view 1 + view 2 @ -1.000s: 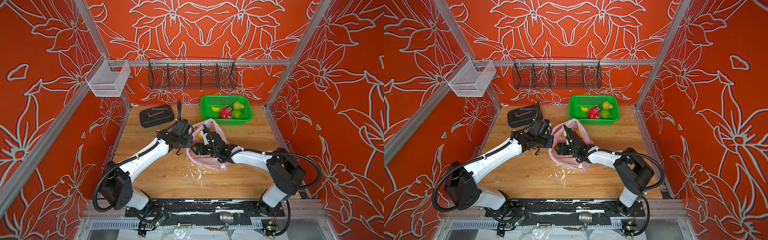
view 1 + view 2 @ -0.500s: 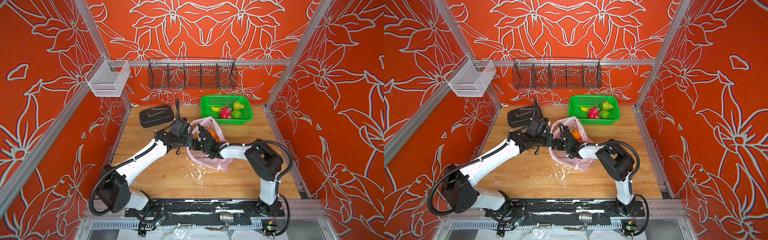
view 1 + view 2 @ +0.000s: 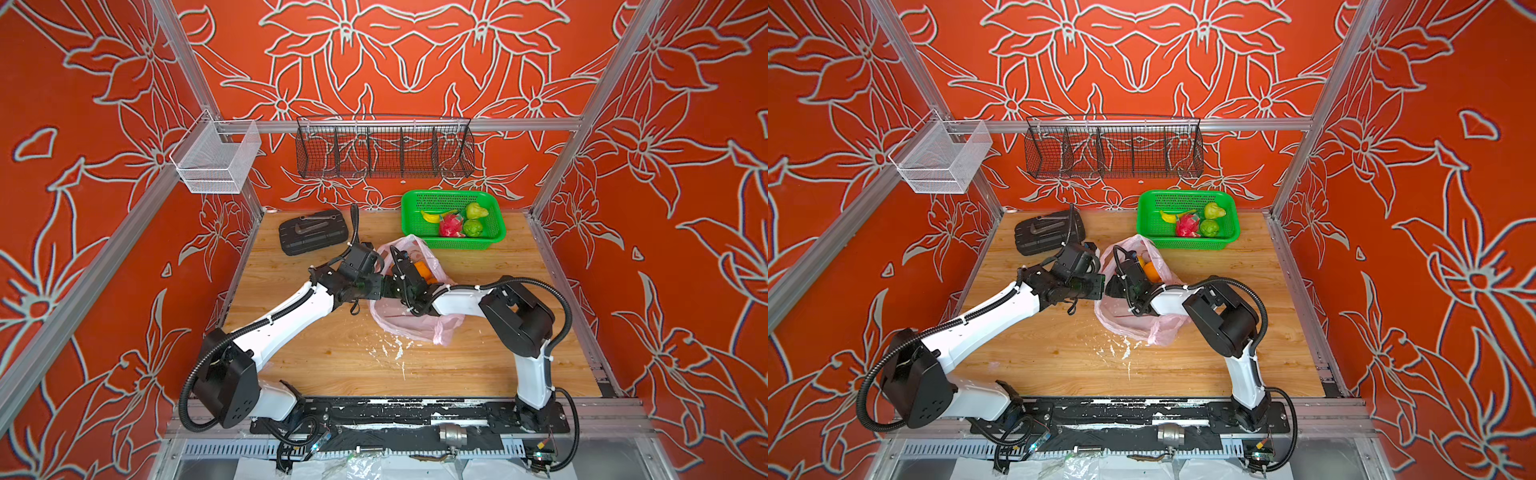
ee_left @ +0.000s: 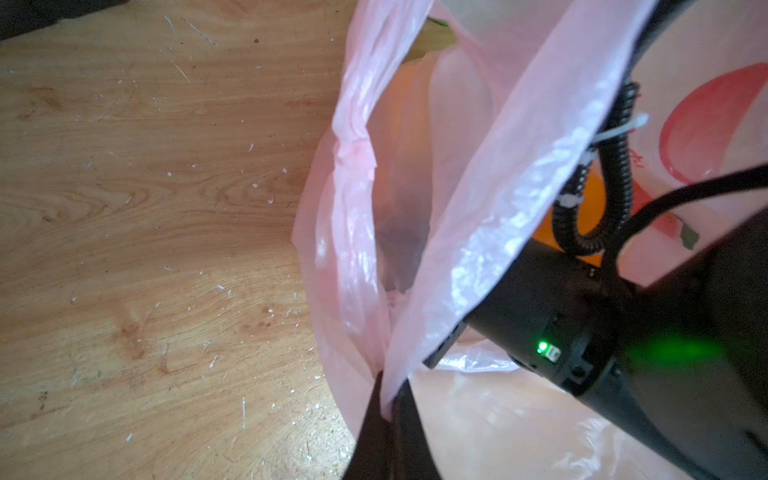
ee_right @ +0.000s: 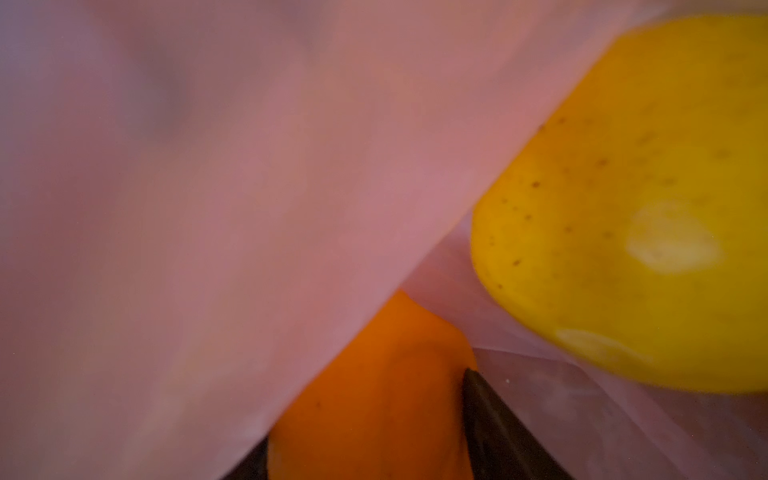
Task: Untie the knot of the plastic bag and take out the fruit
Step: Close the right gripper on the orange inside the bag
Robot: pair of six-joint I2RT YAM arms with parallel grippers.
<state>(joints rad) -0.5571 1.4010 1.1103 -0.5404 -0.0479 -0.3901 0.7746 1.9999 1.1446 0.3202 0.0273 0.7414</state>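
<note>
The wooden table (image 3: 332,357) carries everything. At its back the green basket (image 3: 457,244) already holds a dragon fruit (image 3: 451,226), two green fruits (image 3: 473,227) and a banana (image 3: 430,216), so it looks like the drop-off place. In the middle lies the plastic bag (image 3: 409,326), slumped, its mouth gaping toward the arms; no knot shows, and I judge it undone. The left arm (image 3: 291,316) reaches in from the side. The left jaws are pinched fully shut on a handle strip of the bag, fingers (image 4: 372,440) meeting on the film, probably to keep the mouth lifted and open. The right arm (image 3: 457,299) is inside that mouth. The right jaws stand apart on either side of an orange (image 5: 374,395), one finger (image 5: 498,428) against it, but I cannot tell whether they grip it. A yellow fruit (image 5: 623,208) lies just beside. Since a second earlier, the right arm's elbow has folded in toward the bag and its wrist has gone deeper, while the left hold and the basket are unchanged.
</note>
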